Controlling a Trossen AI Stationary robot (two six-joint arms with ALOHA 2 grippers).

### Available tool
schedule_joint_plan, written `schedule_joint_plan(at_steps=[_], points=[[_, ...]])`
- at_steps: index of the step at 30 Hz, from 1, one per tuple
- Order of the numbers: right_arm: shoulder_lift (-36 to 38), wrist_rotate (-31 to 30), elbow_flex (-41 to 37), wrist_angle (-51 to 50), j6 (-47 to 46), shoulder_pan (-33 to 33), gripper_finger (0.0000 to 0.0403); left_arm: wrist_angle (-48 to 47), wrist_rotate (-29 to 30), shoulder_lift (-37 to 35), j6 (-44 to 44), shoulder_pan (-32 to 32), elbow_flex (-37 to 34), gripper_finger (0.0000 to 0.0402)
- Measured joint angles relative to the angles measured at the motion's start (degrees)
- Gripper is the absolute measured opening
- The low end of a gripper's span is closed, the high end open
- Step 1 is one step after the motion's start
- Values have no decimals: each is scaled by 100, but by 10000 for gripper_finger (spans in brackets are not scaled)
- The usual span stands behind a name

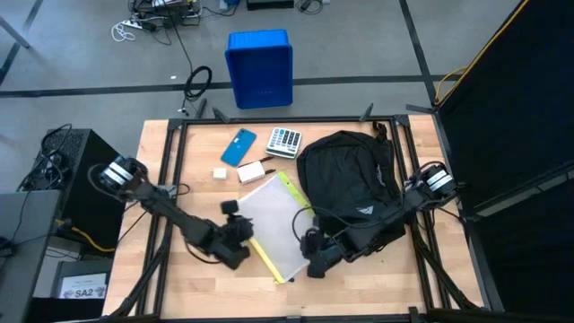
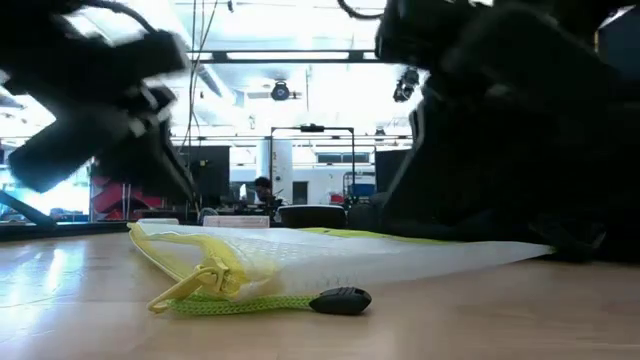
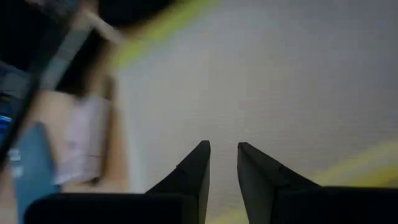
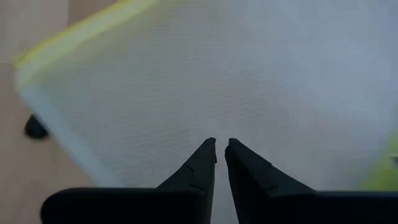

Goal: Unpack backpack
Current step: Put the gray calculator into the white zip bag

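A flat white mesh pouch [image 1: 273,220] with a yellow zip edge lies on the wooden table in front of the black backpack [image 1: 345,179]. The backpack rests on the table's right half. My left gripper [image 1: 247,231] hovers over the pouch's left edge. In the left wrist view it [image 3: 224,146] is part open and empty above the mesh [image 3: 280,81]. My right gripper [image 1: 307,248] hovers at the pouch's right side. It [image 4: 221,142] is shut, above the mesh [image 4: 217,74]. The pouch's black zip pull [image 2: 340,300] lies on the table by its near corner.
A blue phone [image 1: 239,146], a calculator [image 1: 284,141] and two small white items [image 1: 251,170] lie toward the far edge. A blue plastic bin [image 1: 260,67] stands on the floor beyond the table. Bare wood shows at the table's near left [image 1: 170,278].
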State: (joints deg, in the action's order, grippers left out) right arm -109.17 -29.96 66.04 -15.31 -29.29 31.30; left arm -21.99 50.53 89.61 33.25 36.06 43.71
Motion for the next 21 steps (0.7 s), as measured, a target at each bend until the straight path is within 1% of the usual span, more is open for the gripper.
schedule_joint_plan(at_steps=[2, 5, 8, 10, 13, 15, 21], points=[[5, -265, 168, -326, -197, 101, 18, 404, 173, -462, 152, 168, -432, 53], [13, -476, 392, -466, -583, 215, 11, 1415, 79, -1106, 347, 237, -1255, 51], [17, -383, 414, -739, -1205, 197, 2, 2716, -230, -1603, 585, 146, -2224, 42], [16, -292, 413, -1030, -1618, 196, 2, 3575, -401, -1863, 646, 39, -2749, 34], [16, -218, 356, -1366, -2207, 196, 6, 4427, -403, -2156, 626, -71, -3246, 20], [14, -181, 312, -1477, -2463, 196, 6, 4530, -308, -2310, 617, -150, -3332, 12], [12, 290, 56, -1410, -2775, 196, 1, 4022, 133, -2413, 612, -483, -3310, 3]])
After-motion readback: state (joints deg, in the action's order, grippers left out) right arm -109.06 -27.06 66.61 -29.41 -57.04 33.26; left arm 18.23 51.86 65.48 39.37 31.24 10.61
